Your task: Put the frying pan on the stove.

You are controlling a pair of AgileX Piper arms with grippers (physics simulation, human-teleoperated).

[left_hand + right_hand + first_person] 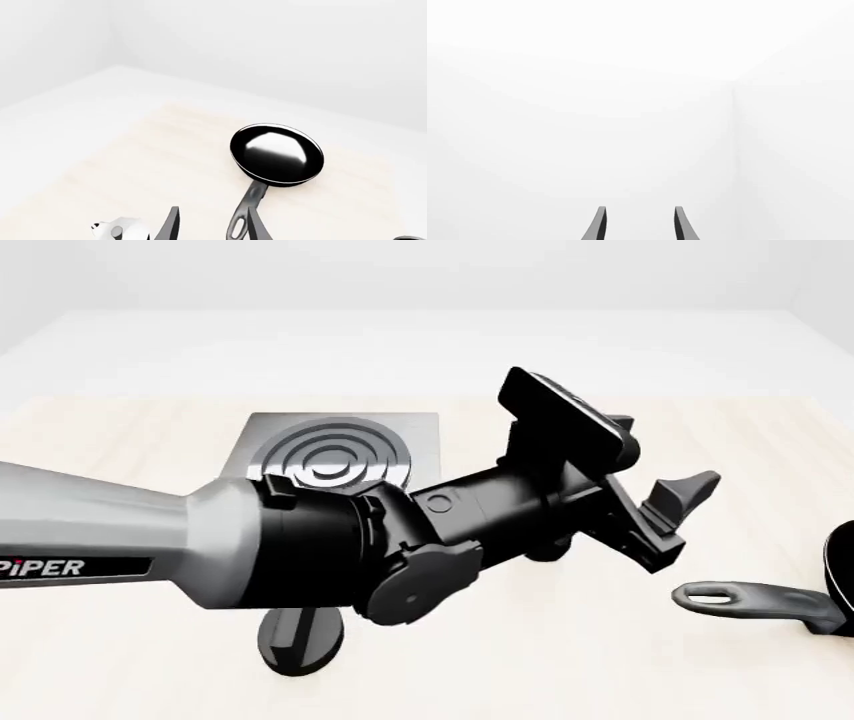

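Front view: left end effector open, apparently empty, near the frying pan; right end effector open too.

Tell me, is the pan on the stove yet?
Not yet. The frying pan lies on the table, off to the right of the stove, whose rings are bare. The left gripper is open and close to the pan's handle but has not gripped it. The right gripper is open, facing blank white. Grabbing, carrying and setting down are all left.
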